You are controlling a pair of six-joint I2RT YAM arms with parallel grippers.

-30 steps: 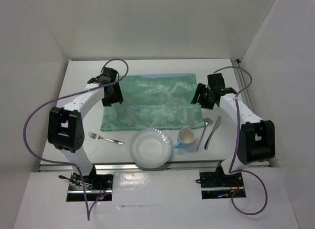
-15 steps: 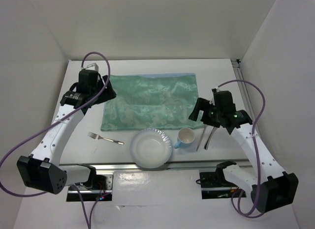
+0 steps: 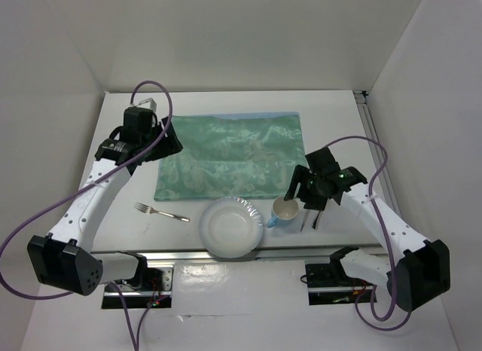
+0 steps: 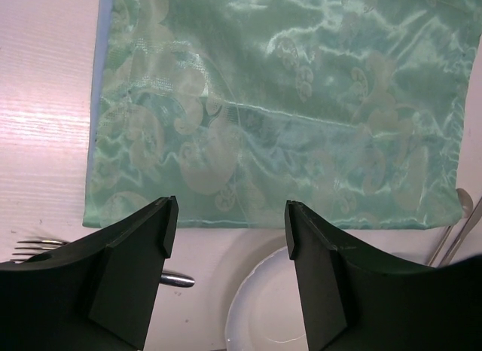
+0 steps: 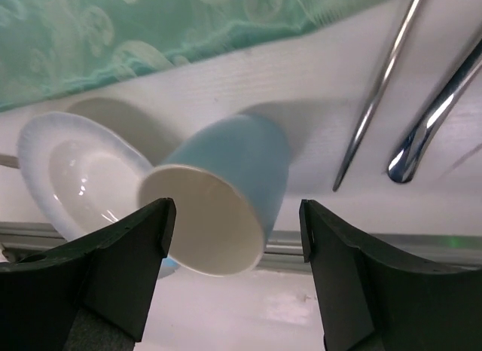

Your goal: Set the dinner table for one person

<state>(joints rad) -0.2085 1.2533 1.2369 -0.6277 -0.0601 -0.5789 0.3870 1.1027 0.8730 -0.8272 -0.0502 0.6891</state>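
Note:
The white dinner table (image 3: 128,193) holds a shiny green mat (image 3: 230,155) at its middle. In front of the mat lie a fork (image 3: 162,212), a white plate (image 3: 231,227) and a blue cup (image 3: 284,211). A spoon (image 5: 376,87) and a knife (image 5: 433,121) lie right of the cup. My right gripper (image 3: 299,190) is open just above the cup. In the right wrist view the cup (image 5: 226,193) sits between the spread fingers, untouched. My left gripper (image 3: 170,141) is open and empty above the mat's left edge. It looks down on the mat (image 4: 286,102) and plate (image 4: 271,313).
A metal rail (image 3: 188,254) runs along the table's near edge, just in front of the plate. White walls enclose the table at the left, back and right. In the top view my right arm covers part of the spoon and knife.
My right gripper has swung from the mat's right edge forward to the cup. My left arm has risen over the mat's left edge.

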